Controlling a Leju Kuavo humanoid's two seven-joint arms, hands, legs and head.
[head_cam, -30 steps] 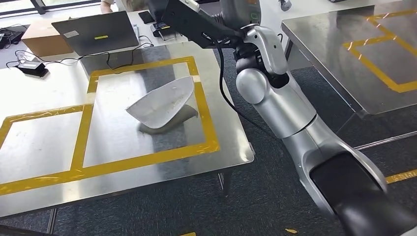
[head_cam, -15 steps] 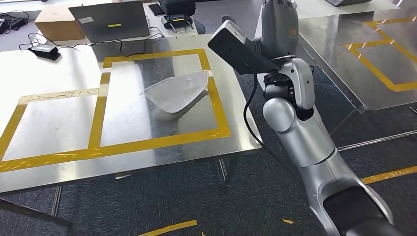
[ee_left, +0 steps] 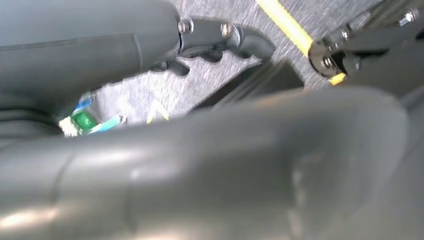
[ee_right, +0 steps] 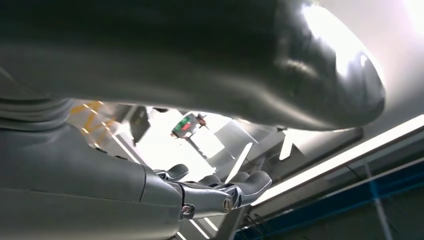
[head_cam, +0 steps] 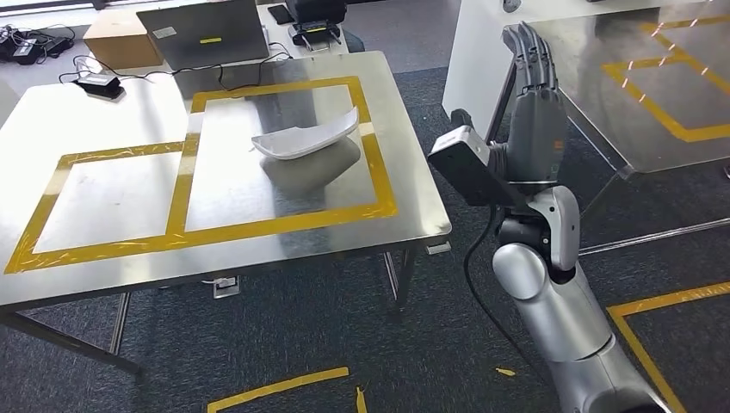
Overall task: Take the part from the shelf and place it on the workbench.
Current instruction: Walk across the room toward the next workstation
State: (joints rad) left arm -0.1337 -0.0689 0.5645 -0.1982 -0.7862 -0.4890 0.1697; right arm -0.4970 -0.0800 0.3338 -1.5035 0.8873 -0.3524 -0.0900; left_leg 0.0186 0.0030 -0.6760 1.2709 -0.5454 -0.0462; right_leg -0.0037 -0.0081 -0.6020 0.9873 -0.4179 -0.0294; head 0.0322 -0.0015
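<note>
The white curved part (head_cam: 306, 138) lies on the steel workbench (head_cam: 258, 249), inside the right-hand yellow-taped square. My right hand (head_cam: 534, 82) is raised upright off the bench's right edge, well apart from the part, fingers (head_cam: 525, 43) straight and holding nothing. In the right wrist view the right hand (ee_right: 150, 190) has its fingers (ee_right: 225, 192) stretched toward ceiling lights, nothing in them. In the left wrist view my left hand (ee_left: 200, 165) hangs over grey carpet, its thumb close to the camera and its dark fingers (ee_left: 220, 37) apart from it, with nothing between them.
A laptop (head_cam: 207, 33), a cardboard box (head_cam: 116, 39) and a black power brick (head_cam: 97, 83) with cables sit at the bench's far side. A second steel table (head_cam: 654, 95) with yellow tape stands to the right. Yellow tape strips (head_cam: 280, 387) mark the carpet.
The camera has pulled back and turned, so the whole scene shifted. My right arm has swung from over the bench to upright beside its right edge. The part stays on the bench.
</note>
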